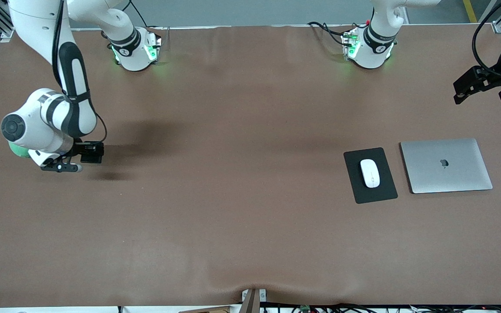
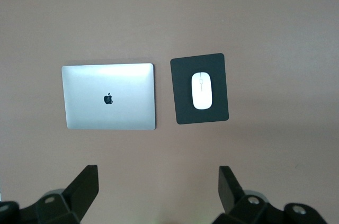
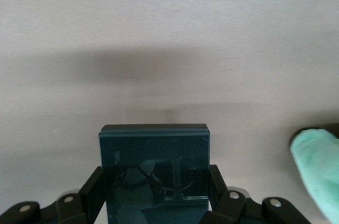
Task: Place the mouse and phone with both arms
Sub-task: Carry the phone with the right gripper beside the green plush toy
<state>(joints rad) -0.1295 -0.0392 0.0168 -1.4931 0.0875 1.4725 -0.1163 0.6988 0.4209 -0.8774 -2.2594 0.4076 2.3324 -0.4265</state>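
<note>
Two end effectors are seen: the right end effector point(image 1: 86, 157) grips the phone point(image 3: 154, 173), held well apart from the mouse point(image 1: 369, 173), toward the right arm's end of the counter point(image 1: 242, 226); the left end effector point(image 2: 159, 192) is held open above the laptop point(image 1: 446, 165), beside the mouse.

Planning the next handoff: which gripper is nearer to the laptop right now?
Left. The left gripper hangs open above the table by the laptop at the left arm's end. The right gripper, shut on the phone, is at the right arm's end.

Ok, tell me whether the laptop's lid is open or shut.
Shut. The silver laptop lies flat on the table beside the black pad with its logo facing up; no screen or keyboard shows in the front or left wrist view.
</note>
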